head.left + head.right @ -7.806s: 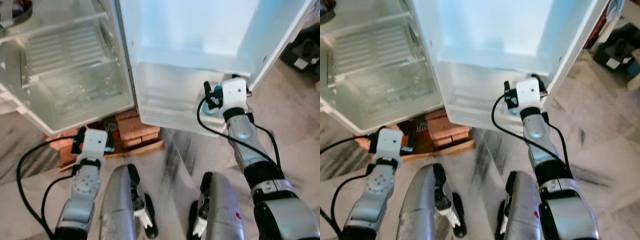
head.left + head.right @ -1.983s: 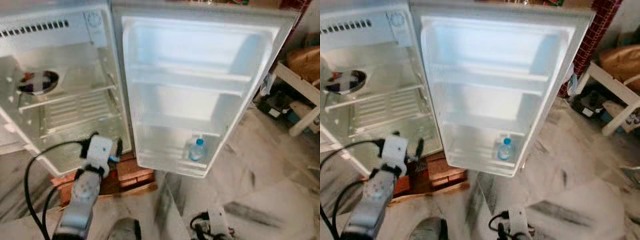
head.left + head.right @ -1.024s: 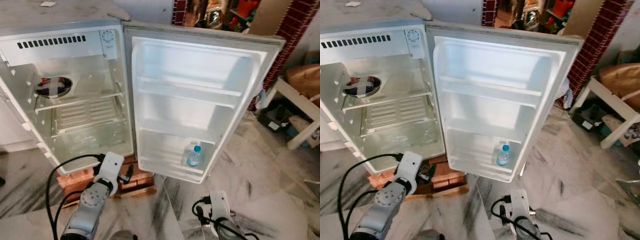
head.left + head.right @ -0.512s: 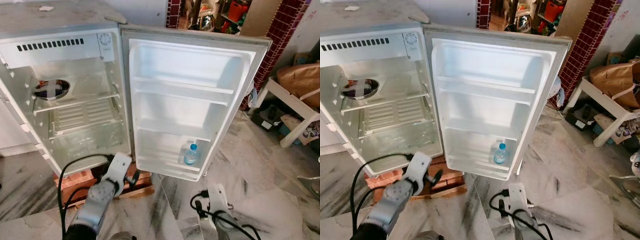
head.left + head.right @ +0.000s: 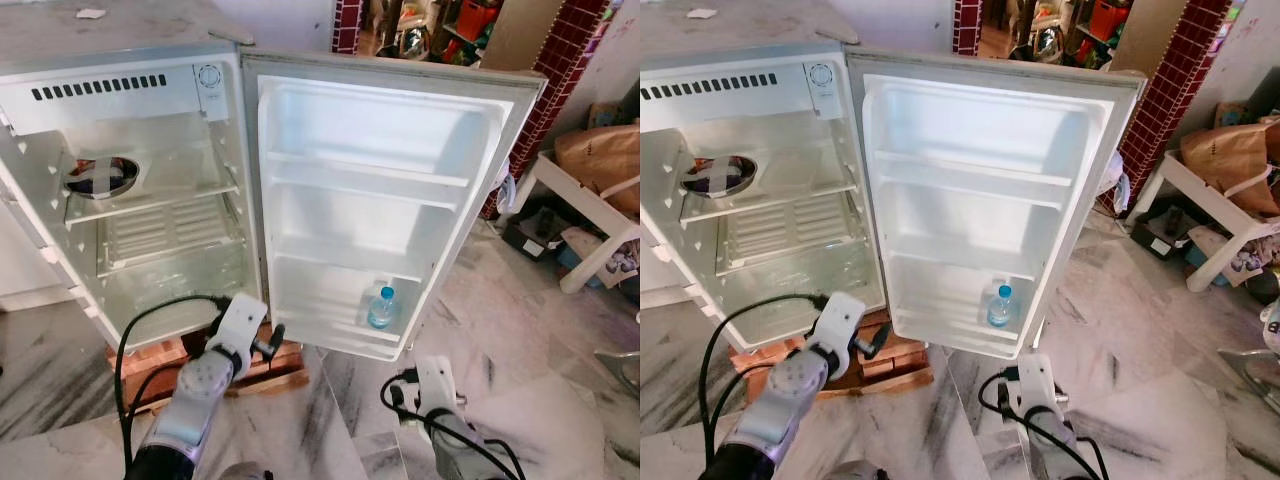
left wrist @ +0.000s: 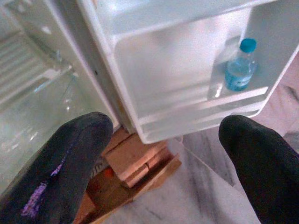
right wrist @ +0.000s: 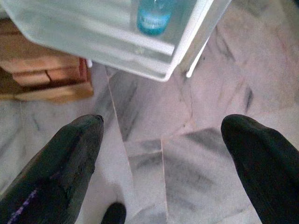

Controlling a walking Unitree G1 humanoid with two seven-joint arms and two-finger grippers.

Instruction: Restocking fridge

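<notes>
Silver arms, white wrist blocks, looping black cables; black fingers point(image 6: 70, 163), purple smudge on one

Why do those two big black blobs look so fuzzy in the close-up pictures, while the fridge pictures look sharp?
Left wrist view: the fingers sit too near the lens, so they blur; the water bottle beyond is clearer. Right wrist view: same soft fingers, floor sharper. Eye views: crisp, evenly lit, the fridge door bright white.

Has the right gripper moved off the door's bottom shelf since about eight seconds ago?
Yes. The right gripper has pulled back, leaving the water bottle on the door's bottom shelf; it now hangs open over the marble floor.
</notes>
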